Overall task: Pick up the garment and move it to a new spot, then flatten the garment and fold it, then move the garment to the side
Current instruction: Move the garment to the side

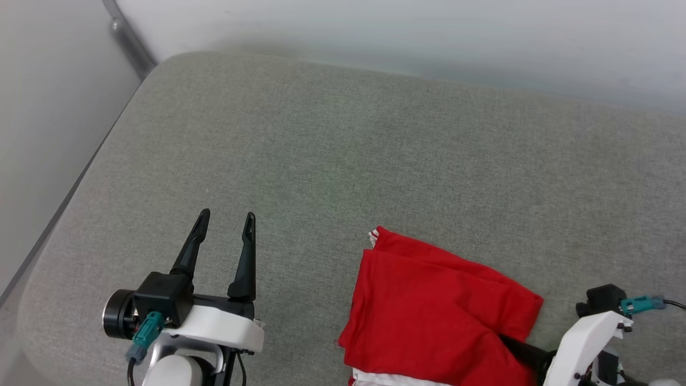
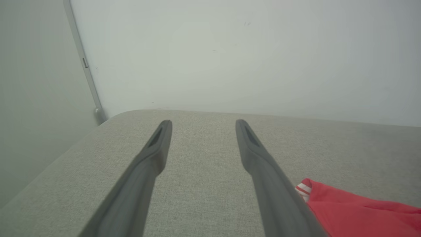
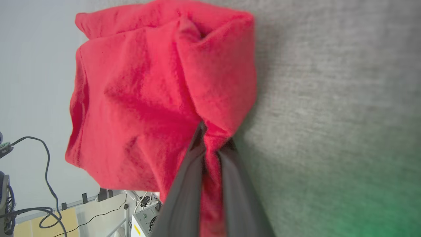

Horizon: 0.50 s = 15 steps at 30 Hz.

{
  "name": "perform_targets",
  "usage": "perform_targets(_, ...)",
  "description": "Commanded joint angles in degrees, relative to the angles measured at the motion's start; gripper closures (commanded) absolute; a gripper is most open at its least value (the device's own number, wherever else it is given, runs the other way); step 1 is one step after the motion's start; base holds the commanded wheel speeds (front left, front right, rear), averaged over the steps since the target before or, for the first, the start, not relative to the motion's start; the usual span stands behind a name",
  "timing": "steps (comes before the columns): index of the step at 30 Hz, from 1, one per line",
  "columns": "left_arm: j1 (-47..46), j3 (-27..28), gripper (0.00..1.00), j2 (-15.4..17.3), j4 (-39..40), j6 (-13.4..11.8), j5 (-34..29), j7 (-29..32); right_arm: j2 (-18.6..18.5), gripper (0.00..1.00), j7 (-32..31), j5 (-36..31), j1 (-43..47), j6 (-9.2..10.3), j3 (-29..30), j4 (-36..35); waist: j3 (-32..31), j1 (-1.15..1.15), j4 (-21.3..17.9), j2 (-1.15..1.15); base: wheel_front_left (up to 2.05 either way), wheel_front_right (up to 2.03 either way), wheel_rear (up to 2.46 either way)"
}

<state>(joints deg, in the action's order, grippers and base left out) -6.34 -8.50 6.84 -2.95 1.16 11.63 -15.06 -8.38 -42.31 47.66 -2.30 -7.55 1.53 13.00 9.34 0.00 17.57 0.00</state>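
Grey fabric surface [image 1: 343, 161], pale wall [image 1: 429, 32] behind.
My right tool [image 3: 215, 140] pinches a fold of the bunched red garment [image 1: 429, 311]; my left tool [image 1: 226, 214] stands wide beside it.

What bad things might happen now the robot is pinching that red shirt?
The right pincer is shut on just a small fold of the crumpled red fabric shirt, so the cloth may slip out when lifted.
The shirt is bunched in layers; pulled up from one spot, it may come up tangled and be hard to flatten.
The left pincer stands open over the grey woven cushion, apart from the shirt, so it likely cannot catch a slip.
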Motion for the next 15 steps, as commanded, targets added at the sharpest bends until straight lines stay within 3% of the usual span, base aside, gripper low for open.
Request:
perform_targets(1, 0.13, 0.33, 0.00, -0.11, -0.17, 0.36, -0.59, -0.14, 0.50, 1.00, -0.17, -0.51, 0.41, 0.12, -1.37, 0.67, -0.46, 0.00, -0.32, 0.00, 0.00, 0.00, 0.00)
perform_targets(8, 1.46, 1.33, 0.00, 0.70, -0.37, 1.30, -2.14, -0.14, -2.04, 1.00, 4.75, -5.29, -1.27, 0.08, -5.45, -2.98, -3.89, 0.00, -3.95, 0.00, 0.00, 0.00, 0.00)
perform_targets(15, 3.53, 2.01, 0.00, 1.60, 0.87, 1.52, -2.94, -0.13, -4.87, 1.00, 7.13, -15.73, -2.97, 0.09, -6.22, -1.35, -5.42, 0.00, -13.75, 0.00, 0.00, 0.00, 0.00)
